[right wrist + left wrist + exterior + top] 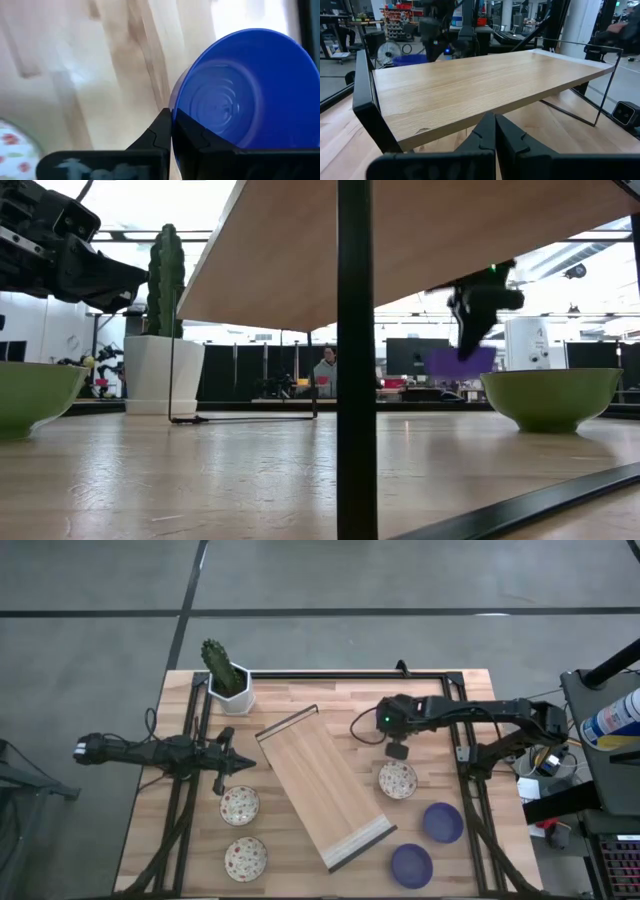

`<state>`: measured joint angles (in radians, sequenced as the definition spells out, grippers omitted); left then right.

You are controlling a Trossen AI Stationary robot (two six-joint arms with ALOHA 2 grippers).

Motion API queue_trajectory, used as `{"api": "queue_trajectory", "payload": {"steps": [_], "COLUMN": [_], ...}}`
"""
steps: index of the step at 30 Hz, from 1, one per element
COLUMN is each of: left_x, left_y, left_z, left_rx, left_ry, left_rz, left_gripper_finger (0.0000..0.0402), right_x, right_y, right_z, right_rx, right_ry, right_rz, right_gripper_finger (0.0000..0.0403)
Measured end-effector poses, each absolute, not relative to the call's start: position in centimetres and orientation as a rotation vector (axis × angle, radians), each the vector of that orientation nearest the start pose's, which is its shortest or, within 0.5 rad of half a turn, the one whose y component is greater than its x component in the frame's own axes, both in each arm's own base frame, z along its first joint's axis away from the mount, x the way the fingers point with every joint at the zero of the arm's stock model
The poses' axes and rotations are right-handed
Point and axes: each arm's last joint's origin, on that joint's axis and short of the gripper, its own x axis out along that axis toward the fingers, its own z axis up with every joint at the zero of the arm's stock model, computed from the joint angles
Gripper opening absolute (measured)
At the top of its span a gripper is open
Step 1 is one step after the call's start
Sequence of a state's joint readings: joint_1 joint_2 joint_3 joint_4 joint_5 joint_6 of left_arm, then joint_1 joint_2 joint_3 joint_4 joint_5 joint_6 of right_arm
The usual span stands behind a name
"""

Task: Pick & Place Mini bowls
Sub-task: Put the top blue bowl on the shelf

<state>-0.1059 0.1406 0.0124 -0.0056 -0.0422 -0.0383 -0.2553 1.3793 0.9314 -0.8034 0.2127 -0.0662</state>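
Note:
My right gripper [397,750] hangs over the table's right half, just far of a floral mini bowl [397,780], and is shut on a cobalt blue mini bowl [235,95]. In the low view this blue bowl [460,362] hangs in the air. Two more blue bowls [442,822] [411,865] sit on their bases near the right near corner. Two floral bowls [240,804] [245,858] stand on the left. My left gripper [248,765] is shut, holds nothing, and points at the wooden shelf from the left. My right gripper [172,132] pinches the blue bowl's rim [175,102] between its two fingers, coming from above and pointing down. The bowl hangs tilted below the fingers, its hollow facing the wrist camera. It is lifted clear of the table [300,480].
A slanted wooden shelf [325,785] on a thin black frame fills the table's middle. A cactus in a white pot [228,680] stands at the far left. Black rails [460,730] run along the table's sides. A person shows far off in the room [326,370].

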Motion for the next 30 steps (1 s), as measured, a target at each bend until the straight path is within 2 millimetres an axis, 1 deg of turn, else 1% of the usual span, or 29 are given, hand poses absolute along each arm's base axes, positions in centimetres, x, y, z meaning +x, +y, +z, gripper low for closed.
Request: {"api": "queue_trajectory", "payload": {"steps": [4,8,13,18,22,30], "left_x": [10.5,10.5,10.5,10.5,10.5,10.5], "left_y": [-1.0,-1.0,-1.0,-1.0,-1.0,-1.0], "left_z": [15.6,15.6,15.6,15.6,15.6,15.6], "left_rx": [-0.028,-0.028,-0.029,-0.029,-0.028,-0.029], "left_ry": [0.132,0.13,0.13,0.13,0.129,0.127], "left_rz": [-0.061,-0.061,-0.061,-0.061,-0.061,-0.061], "left_gripper_finger": [0.0,0.0,0.0,0.0,0.0,0.0], "right_x": [24.6,25.3,26.2,26.6,27.5,31.4], "right_y": [-5.2,-2.8,0.5,3.4,5.0,6.1], "right_z": [24.7,27.4,30.7,33.2,33.9,33.2], "right_rx": [-0.057,-0.136,-0.212,-0.329,-0.413,-0.532], "right_ry": [1.253,1.214,1.102,1.009,0.976,1.011], "right_rz": [-0.345,-0.318,-0.203,-0.067,0.013,0.092], "right_gripper_finger": [0.0009,0.0009,0.0009,0.0009,0.0008,0.0008]}}
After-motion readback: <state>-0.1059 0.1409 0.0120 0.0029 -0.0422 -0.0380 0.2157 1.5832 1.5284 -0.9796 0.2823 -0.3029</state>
